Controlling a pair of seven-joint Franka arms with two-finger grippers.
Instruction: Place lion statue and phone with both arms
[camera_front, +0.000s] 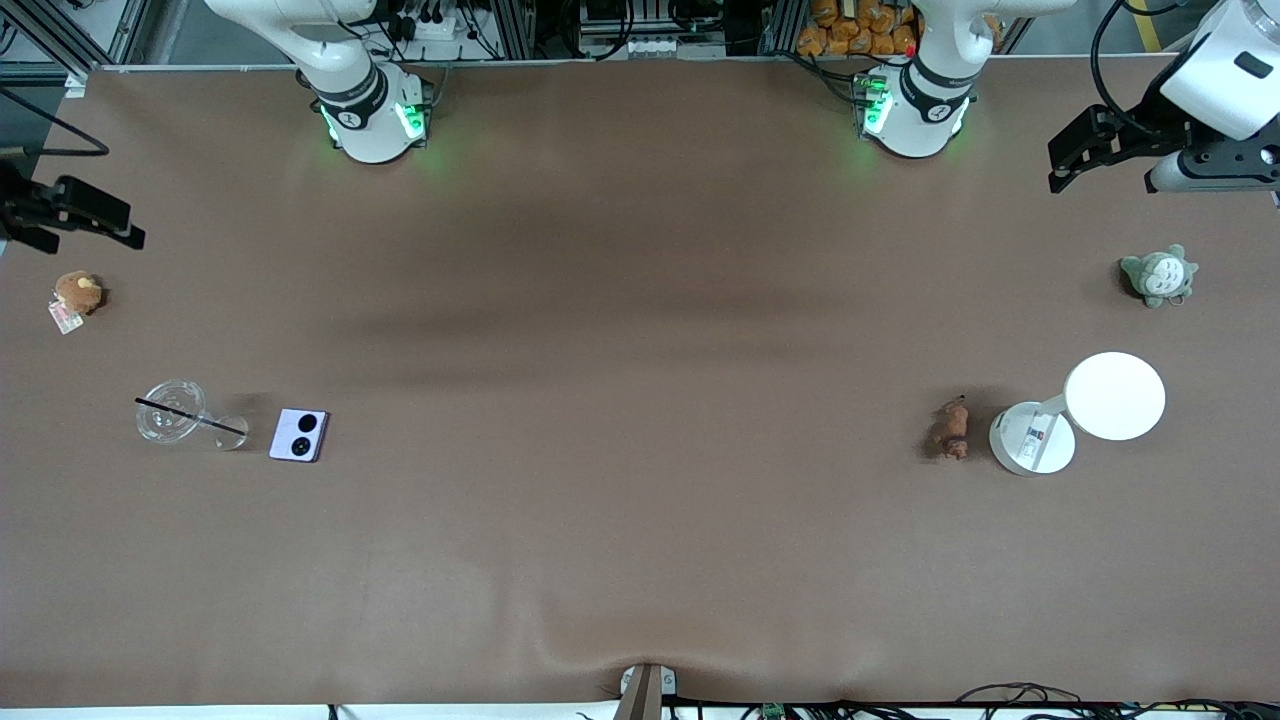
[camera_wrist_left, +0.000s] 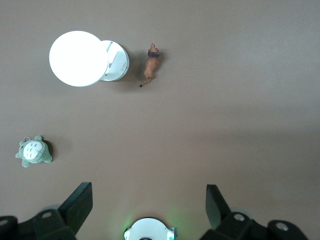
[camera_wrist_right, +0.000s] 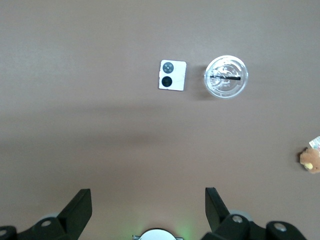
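Both arms up at the desk ends, jaws released, holding nothing.

Desk (camera_front: 640, 550): left arm (camera_front: 1220, 70) hangs over its own end, above the Totoro plush (camera_front: 1158, 277), and the right arm (camera_front: 60, 210) hangs over its end, above the small brown plush (camera_front: 78, 292). Both sets of jaws are spread wide. The lion statue (camera_front: 951, 430) sits on the desk just beside the white lamp's (camera_front: 1115, 395) base. The flip phone (camera_front: 299, 435) lies flat beside the clear cup with straw (camera_front: 170, 410). This fits either pre-pick or already placed, and I can't tell which. For any grasp, I'd say the phone is thin, so pinch its edges; the lion is tiny, so keep clear of the lamp base.
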